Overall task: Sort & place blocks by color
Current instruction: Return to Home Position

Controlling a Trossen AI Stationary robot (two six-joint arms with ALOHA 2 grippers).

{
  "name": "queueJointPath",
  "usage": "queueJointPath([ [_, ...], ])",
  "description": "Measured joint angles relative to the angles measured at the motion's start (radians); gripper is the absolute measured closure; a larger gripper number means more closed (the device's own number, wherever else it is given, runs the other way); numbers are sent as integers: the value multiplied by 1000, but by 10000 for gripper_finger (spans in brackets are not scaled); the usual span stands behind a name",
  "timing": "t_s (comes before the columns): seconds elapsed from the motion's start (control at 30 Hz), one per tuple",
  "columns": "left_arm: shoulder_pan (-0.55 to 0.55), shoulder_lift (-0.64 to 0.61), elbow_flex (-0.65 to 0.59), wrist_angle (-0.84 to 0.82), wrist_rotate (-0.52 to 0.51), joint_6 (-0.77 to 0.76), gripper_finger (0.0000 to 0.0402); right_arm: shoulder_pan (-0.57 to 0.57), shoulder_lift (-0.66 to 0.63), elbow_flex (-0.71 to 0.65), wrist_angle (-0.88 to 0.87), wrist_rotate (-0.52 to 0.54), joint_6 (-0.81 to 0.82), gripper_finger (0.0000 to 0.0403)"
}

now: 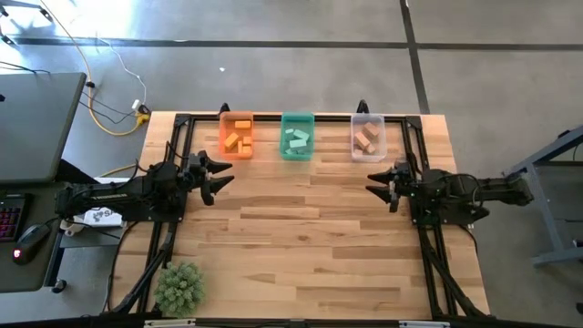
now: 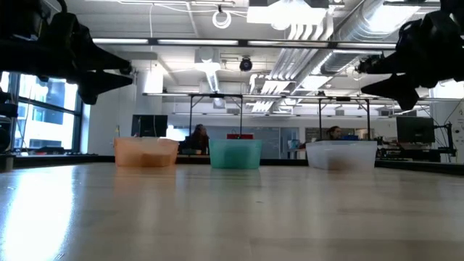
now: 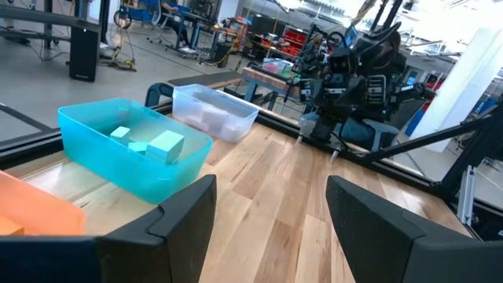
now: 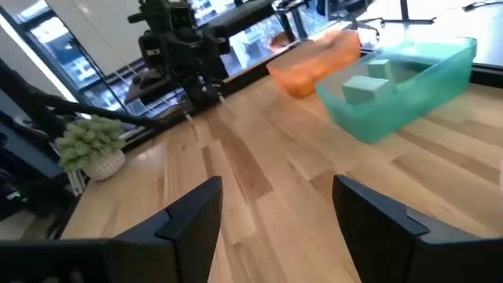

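three bins (image 1: 297, 116) hold sorted blocks (image 1: 240, 141), count unclear; left gripper (image 1: 225, 173), right gripper (image 1: 372, 179) both spread over table (image 1: 301, 237).

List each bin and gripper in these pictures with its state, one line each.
Orange bin: holds orange blocks.
Green bin: holds teal blocks.
Clear bin: holds tan blocks.
Left gripper: open, empty, above the table.
Right gripper: open, empty, above the table.

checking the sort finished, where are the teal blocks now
In the high view the teal blocks lie inside the green bin, the middle of three along the far edge of the table, between the orange bin and the clear bin.
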Motion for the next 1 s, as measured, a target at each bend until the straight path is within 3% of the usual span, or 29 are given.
queueJointPath([
  [0.33, 0, 0, 0, 0, 3, 0, 172, -1, -51, -29, 8, 108, -28, 176],
  [1.0, 0, 0, 0, -2, 3, 0, 172, -1, -49, -30, 8, 98, -81, 176],
])
